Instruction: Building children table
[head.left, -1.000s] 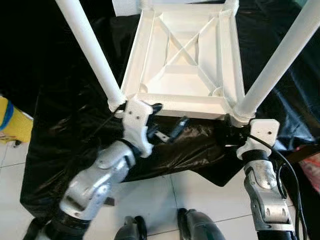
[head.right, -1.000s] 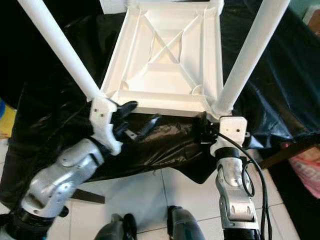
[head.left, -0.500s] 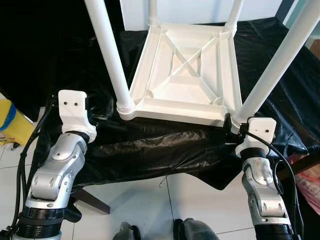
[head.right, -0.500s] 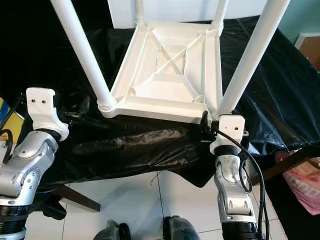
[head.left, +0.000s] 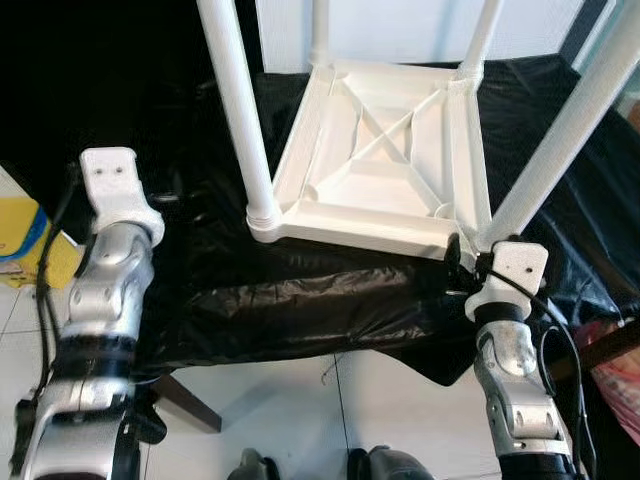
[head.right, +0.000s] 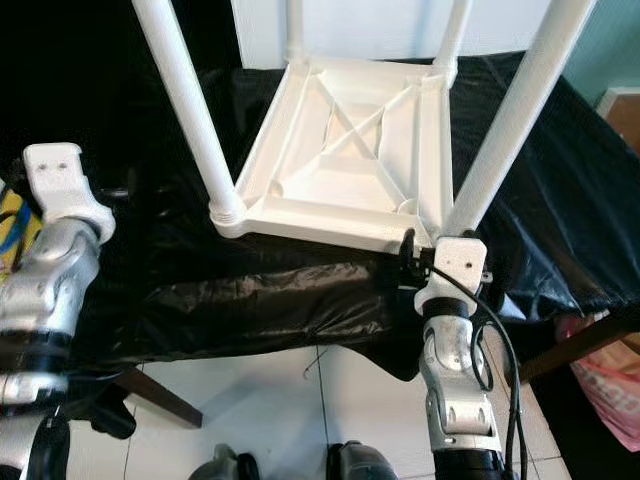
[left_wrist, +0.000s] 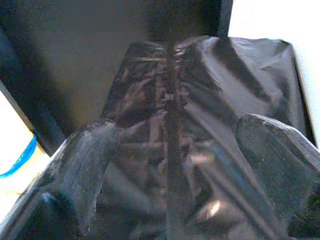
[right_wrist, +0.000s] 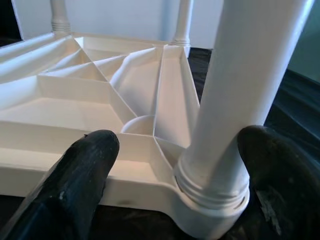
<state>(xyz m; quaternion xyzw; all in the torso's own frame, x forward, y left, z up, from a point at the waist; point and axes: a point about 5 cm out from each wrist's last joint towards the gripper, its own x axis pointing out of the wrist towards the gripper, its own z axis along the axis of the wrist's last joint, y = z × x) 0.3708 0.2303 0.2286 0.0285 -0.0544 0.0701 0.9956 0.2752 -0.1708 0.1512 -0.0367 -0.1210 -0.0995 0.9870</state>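
The white children's table (head.left: 385, 170) lies upside down on black plastic sheeting (head.left: 300, 300), legs up. My right gripper (right_wrist: 175, 165) straddles the near right leg (right_wrist: 235, 95), fingers wide, ungripped; the left gripper (left_wrist: 175, 165) hangs wide and empty. I judge a skewed squeeze could loosen that leg or slide the table.

One table (head.left: 385, 170), four legs (head.left: 238, 110)

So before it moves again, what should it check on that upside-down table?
1. All four legs standing in the table: ok.
2. Right gripper open around the near right leg: ok; contact cannot tell.
3. Left gripper open and holding nothing: ok.
4. Left gripper off the near left leg, over the black sheet: ok.
5. Legs seated tight: cannot tell.
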